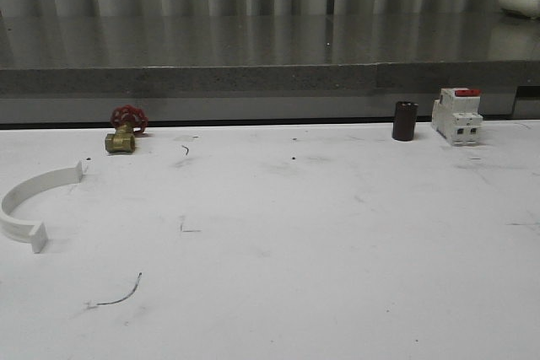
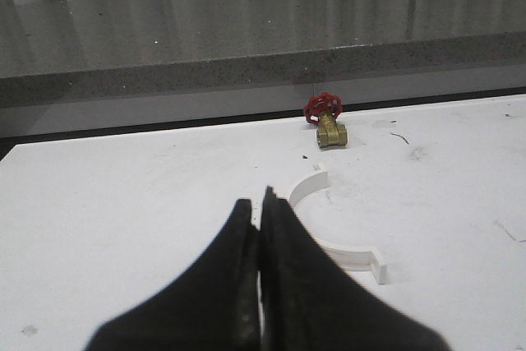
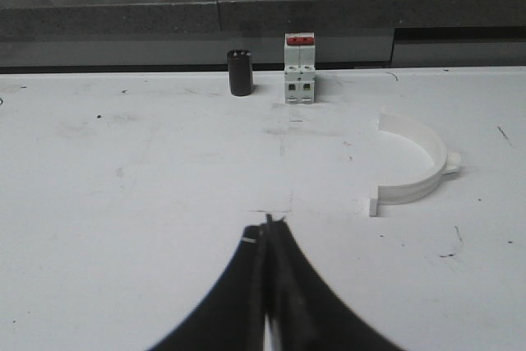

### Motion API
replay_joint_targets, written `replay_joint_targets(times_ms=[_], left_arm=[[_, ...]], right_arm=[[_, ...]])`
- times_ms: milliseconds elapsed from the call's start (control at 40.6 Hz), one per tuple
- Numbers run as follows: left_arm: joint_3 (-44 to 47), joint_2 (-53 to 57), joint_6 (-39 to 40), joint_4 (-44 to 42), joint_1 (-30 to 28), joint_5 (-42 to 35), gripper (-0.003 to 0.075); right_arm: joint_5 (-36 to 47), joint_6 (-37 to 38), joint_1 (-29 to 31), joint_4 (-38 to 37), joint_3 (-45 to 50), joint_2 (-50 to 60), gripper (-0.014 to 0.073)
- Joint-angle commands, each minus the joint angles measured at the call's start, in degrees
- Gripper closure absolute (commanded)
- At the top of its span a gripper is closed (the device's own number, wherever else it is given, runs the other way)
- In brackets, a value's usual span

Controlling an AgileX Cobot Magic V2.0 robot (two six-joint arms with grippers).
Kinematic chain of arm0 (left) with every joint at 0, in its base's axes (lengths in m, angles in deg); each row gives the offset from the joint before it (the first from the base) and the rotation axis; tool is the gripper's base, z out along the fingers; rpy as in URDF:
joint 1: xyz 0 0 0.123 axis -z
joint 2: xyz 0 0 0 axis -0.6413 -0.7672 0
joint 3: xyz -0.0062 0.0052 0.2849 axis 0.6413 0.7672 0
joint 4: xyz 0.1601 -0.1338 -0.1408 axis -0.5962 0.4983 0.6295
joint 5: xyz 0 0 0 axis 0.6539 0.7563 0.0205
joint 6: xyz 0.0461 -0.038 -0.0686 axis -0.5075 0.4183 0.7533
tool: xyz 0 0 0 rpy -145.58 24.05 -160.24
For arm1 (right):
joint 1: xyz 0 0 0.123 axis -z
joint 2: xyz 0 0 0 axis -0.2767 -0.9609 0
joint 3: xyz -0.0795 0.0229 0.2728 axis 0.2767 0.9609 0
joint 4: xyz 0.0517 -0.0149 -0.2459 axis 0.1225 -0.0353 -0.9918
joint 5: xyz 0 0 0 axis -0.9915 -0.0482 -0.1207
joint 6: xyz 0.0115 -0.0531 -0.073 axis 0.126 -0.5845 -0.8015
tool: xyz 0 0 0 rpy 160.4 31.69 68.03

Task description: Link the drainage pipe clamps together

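One white half-ring drainage pipe clamp lies on the white table at the far left of the front view. The left wrist view has the same clamp just beyond and beside my left gripper, whose black fingers are pressed together with nothing between them. A second white half-ring clamp lies on the table in the right wrist view, ahead of and off to one side of my right gripper, which is shut and holds nothing.
A brass valve with a red handwheel stands at the back left. A dark cylinder and a white breaker with a red switch stand at the back right. A grey stone ledge runs behind the table.
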Motion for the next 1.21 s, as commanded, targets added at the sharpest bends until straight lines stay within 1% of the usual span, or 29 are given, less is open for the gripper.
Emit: replay_joint_targets(times_ms=[0, 936, 1034, 1108, 1182], left_arm=[[0.0, 1.1, -0.1, 0.6, -0.1, -4.8, 0.0741], [0.0, 1.1, -0.1, 0.6, -0.1, -4.9, 0.0741], [0.0, 1.1, -0.1, -3.5, -0.1, -8.3, 0.0741], [-0.1, 1.1, -0.1, -3.5, -0.1, -13.5, 0.0741], [-1.0, 1.1, -0.1, -1.9, -0.1, -18.5, 0.0741]], right_arm=[[4.6, -0.3, 0.4, -0.2, -0.5, 0.9, 0.0708], [4.8, -0.3, 0.4, -0.2, -0.5, 0.9, 0.0708], [6.1, -0.3, 0.4, -0.2, -0.5, 0.9, 0.0708], [8.0, -0.3, 0.4, -0.2, -0.8, 0.9, 0.0708], [7.6, -0.3, 0.4, -0.2, -2.3, 0.9, 0.0706]])
